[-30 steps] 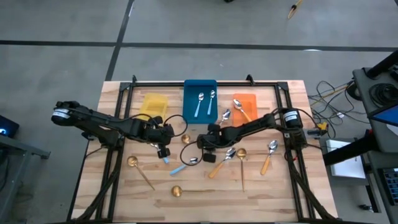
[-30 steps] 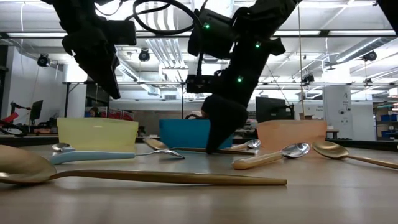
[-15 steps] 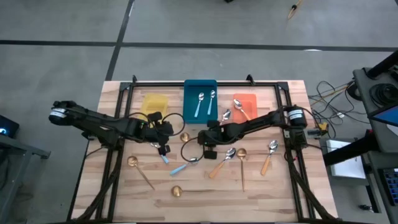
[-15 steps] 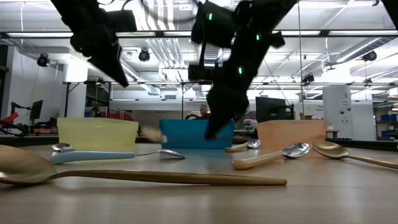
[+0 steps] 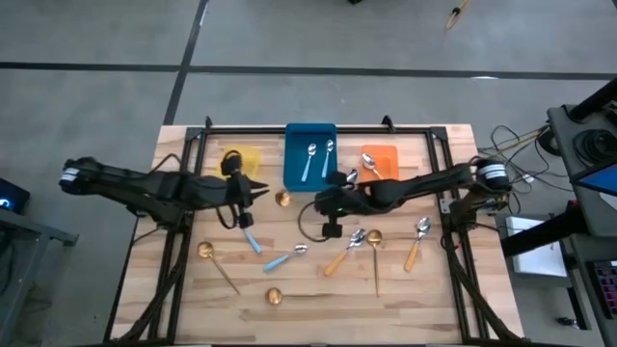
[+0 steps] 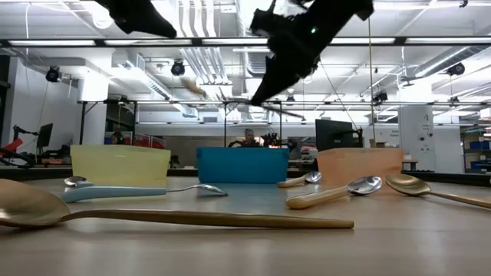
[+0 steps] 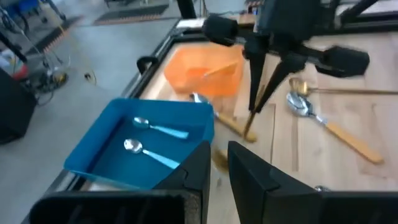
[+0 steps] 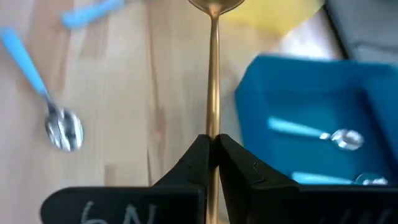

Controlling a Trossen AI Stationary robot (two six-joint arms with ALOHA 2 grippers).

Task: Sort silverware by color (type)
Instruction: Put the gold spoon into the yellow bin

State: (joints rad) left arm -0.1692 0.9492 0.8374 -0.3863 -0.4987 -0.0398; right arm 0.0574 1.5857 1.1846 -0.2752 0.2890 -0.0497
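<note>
Left gripper (image 5: 243, 191) raised by the yellow bin (image 5: 238, 160), fingers nearly closed, holding nothing. Right gripper (image 5: 321, 203) lifted beside the blue bin (image 5: 292, 173), clamped on a gold spoon (image 8: 213, 74). Other spoons scattered on the table (image 5: 424, 299).

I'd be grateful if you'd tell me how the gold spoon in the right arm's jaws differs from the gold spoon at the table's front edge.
The held gold spoon is lifted off the table, clamped by its thin handle in the right gripper; the front gold spoon lies flat on the table, untouched. The held one hangs beside the blue bin; the other lies far from every bin. Both are all gold and thin-handled.
</note>
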